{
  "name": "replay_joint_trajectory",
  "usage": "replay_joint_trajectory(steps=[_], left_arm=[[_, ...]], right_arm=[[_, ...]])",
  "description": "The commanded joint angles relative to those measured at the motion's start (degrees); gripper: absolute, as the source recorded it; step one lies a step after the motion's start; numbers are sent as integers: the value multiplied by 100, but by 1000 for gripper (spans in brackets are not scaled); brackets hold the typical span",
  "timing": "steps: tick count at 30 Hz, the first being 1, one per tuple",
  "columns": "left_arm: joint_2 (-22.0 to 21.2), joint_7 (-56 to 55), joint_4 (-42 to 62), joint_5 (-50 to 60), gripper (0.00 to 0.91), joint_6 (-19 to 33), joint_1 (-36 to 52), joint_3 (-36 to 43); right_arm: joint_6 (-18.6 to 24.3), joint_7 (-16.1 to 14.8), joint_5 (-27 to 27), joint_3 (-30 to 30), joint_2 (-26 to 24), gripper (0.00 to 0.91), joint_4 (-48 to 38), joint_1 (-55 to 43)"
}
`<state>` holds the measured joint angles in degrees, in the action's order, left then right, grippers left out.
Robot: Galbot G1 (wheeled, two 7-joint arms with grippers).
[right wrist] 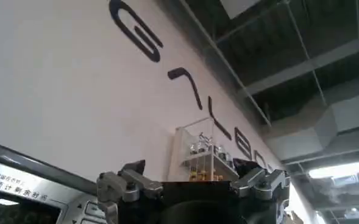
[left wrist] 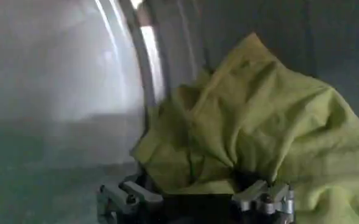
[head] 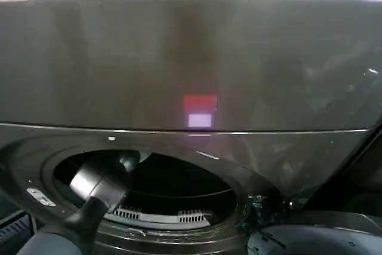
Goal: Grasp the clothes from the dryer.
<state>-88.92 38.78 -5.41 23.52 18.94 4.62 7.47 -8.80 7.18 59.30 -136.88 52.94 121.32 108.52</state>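
Large dark letters, partly legible "G", on white wall; small dark print on light silver-grey panel.

Dryer front of smooth bronze-grey metal with a soft sheen, glossy metal ring around its round opening at lower left, clothes of soft, matt, creased yellow-green cloth, left gripper with dull grey metal finger mounts

One dryer stood in the head view, with one round drum opening at about seven o'clock of its front and one red-pink light at one o'clock above that opening. One arm reached into the drum. One yellow-green piece of clothes lay inside. Two grippers were counted: the left gripper and the right gripper.
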Motion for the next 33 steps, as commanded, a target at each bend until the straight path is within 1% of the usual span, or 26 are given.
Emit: replay_joint_trajectory(steps=[1, 22, 27, 31, 33], left_arm=[[14, 155, 94, 85, 0, 119, -21, 26], [63, 104, 65, -167, 0, 140, -122, -7], [73, -50, 53, -283, 0, 101, -146, -238], [94, -327, -96, -542, 0, 38, -226, -530], [102, -518, -214, -869, 0, 17, -322, -706]], right_arm=[[0, 3, 18, -46, -7, 907, -6, 18], [-15, 44, 71, -102, -40, 907, -26, 59], [-212, 137, 194, -186, -107, 907, -15, 77], [-244, 111, 186, -208, -102, 907, -27, 86], [-246, 103, 187, -227, -105, 907, -32, 95]])
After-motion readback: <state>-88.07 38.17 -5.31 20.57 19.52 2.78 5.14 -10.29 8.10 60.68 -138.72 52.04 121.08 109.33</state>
